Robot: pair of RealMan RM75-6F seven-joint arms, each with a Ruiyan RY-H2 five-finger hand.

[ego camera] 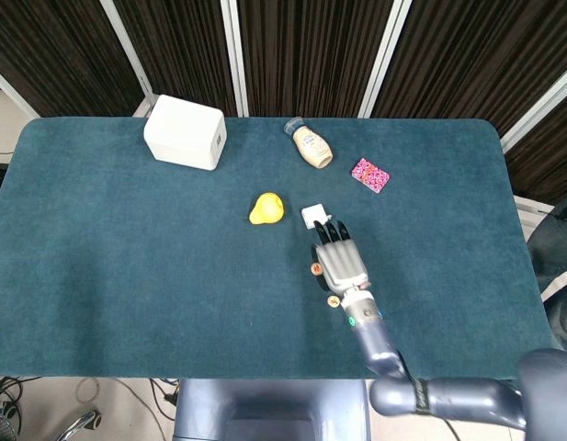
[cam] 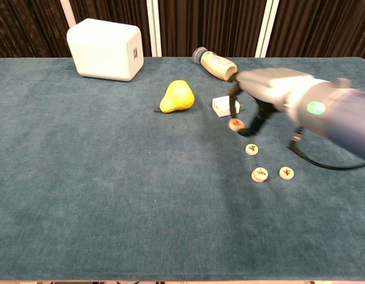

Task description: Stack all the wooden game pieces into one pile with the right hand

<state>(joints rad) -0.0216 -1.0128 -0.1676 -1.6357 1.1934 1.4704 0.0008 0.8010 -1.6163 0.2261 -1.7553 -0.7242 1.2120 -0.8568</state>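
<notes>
- My right hand (cam: 271, 97) hangs above the bench (cam: 99, 177), fingers (cam: 251, 121) pinching one wooden piece (cam: 236, 124).
- The other pieces lie below: nearest (cam: 251, 149) at five o'clock, a stacked pair (cam: 259, 174) and single (cam: 286, 173) beyond.

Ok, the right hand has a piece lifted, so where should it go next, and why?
Probably bring the right hand a little nearer and lower the held piece onto the stacked pair. It hangs clear of the cloth in the fingers, and two more loose pieces lie close by.
</notes>
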